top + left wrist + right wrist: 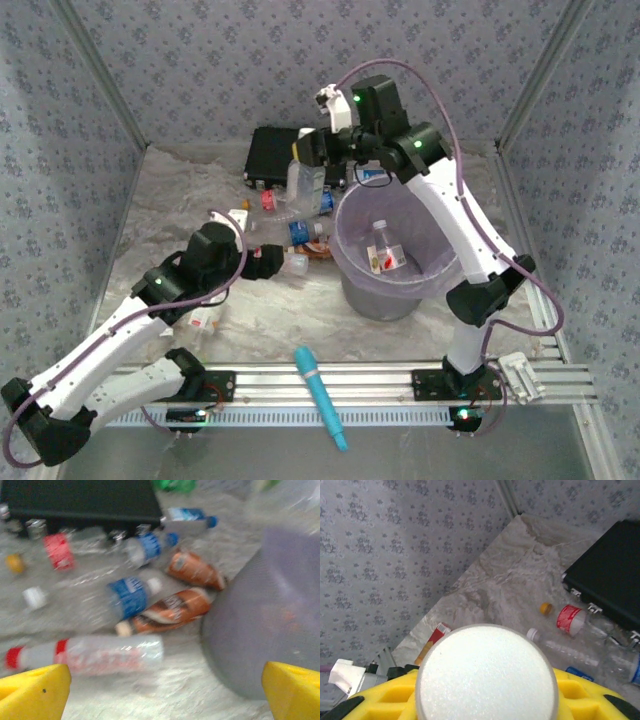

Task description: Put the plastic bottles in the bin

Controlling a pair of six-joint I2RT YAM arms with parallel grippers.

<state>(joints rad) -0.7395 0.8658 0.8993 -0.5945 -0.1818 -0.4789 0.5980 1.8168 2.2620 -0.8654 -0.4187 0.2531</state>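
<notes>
**Right arm holding a bottle aloft beside the bin; left arm poised over the pile.**

I am keeping the right gripper (310, 160) clamped on a clear plastic bottle (305, 182). It is hanging above the pile, just left of the round grey bin lined with a pale lilac bag (380, 298) and not yet over its rim. A small clear red-labelled bottle (385, 250) is lying inside. The left gripper (165, 694) is standing with jaws wide apart and nothing between them, facing a clear red-capped bottle (87, 655) on the marbled table (180, 200). Releasing here would be dropping the load back among the others. The right wrist view is giving me a white frosted disc, probably the bottle's cap, between the yellow pads (575, 687); the overhead view is showing instead where the bottle is hanging relative to the rim.
</notes>
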